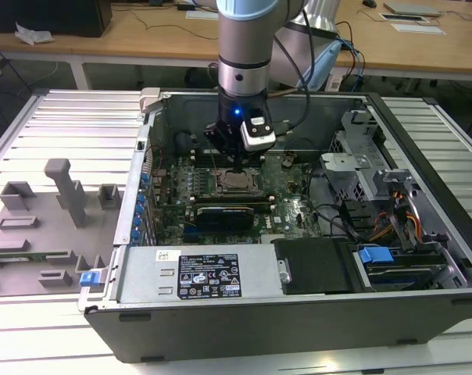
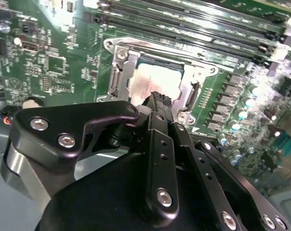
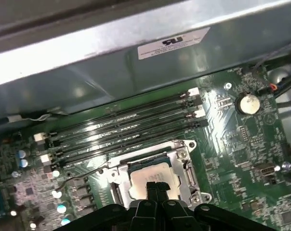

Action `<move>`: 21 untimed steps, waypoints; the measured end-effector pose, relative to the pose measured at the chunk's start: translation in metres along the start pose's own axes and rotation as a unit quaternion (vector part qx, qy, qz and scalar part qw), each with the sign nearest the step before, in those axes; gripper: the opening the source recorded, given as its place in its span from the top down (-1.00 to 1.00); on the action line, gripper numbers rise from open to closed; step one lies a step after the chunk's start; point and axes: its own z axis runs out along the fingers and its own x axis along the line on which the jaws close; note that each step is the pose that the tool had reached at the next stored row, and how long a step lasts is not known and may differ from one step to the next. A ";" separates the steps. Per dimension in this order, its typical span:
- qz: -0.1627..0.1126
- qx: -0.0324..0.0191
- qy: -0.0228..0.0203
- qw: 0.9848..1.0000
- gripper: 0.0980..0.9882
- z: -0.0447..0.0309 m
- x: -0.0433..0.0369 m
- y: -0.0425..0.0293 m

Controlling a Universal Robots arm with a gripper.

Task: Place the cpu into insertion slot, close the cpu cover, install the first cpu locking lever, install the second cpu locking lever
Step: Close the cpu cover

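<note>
Reaches straight down into the open computer case [image 1: 298, 312] on the slatted metal worktop [image 1: 56, 109], with the gripper [image 1: 234, 160] low over the green circuit board [image 1: 292, 205]. Carries nothing: fingers [image 3: 151, 186] pressed together, tips side by side in both wrist views. Hangs over one edge of the cpu [image 2: 152, 77], touching it or just clear of it, cannot tell which. Lying flat in the insertion slot [image 3: 144, 161], that cpu, silvery top up, with a dark strip of the slot's frame along one side. Lying down around it, the cpu cover [image 2: 120, 72], a bright metal frame whose window leaves the cpu's top bare. Running out from one corner of the cover across the board, a thin bent rod [image 3: 83, 174]. Just beside the cover, four long black memory slots [image 3: 126, 130] in parallel rows; farther off on the board, a round coin battery [image 3: 246, 102]. In the exterior view, a long black graphics card [image 1: 228, 212] near the slot, and a grey tray [image 1: 33, 234] of holders on the worktop outside the case, at the exterior view's left.
</note>
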 end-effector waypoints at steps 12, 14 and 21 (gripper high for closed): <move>-0.097 -0.008 -0.013 0.995 0.98 0.0020 0.0005 -0.0008; -0.102 -0.008 -0.013 0.995 0.98 0.0023 0.0007 -0.0023; -0.111 -0.008 -0.013 0.994 0.98 0.0036 0.0024 -0.0128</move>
